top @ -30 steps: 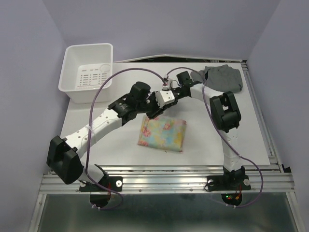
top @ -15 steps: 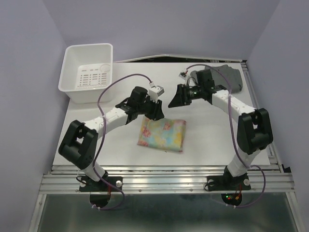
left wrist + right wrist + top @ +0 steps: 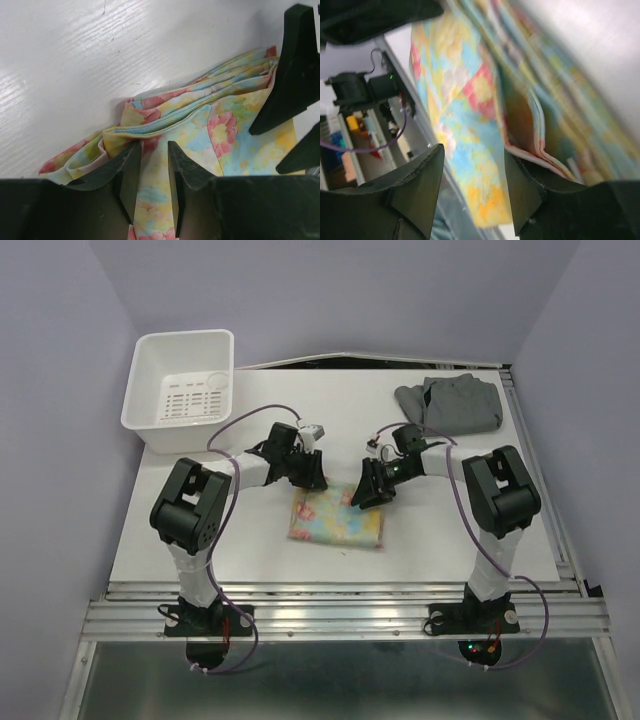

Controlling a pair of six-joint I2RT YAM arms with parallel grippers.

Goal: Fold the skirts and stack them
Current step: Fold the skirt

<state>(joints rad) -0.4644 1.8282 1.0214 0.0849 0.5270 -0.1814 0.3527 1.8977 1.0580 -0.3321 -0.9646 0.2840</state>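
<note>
The floral skirt [image 3: 337, 517] lies folded into a rectangle on the white table [image 3: 180, 530]. The plain grey skirt [image 3: 450, 403] lies crumpled at the far right. My left gripper [image 3: 313, 480] is low at the floral skirt's far left corner. In the left wrist view its jaws [image 3: 153, 146] stand a narrow gap apart over the layered floral edge [image 3: 200, 107], gripping nothing. My right gripper [image 3: 362, 495] is at the skirt's far right part. In the right wrist view it [image 3: 474, 150] is partly open, with one finger [image 3: 525, 180] against the folded floral edge [image 3: 470, 100].
A white plastic bin [image 3: 183, 390] stands at the far left corner. The table's metal rail [image 3: 340, 605] runs along the near edge. The right gripper's fingers [image 3: 295, 75] show in the left wrist view, close beside my left gripper.
Both grippers have come to the floral skirt's far edge. The right gripper moved from near the grey skirt towards the near side. The left gripper shifted slightly; its arm folded back.
</note>
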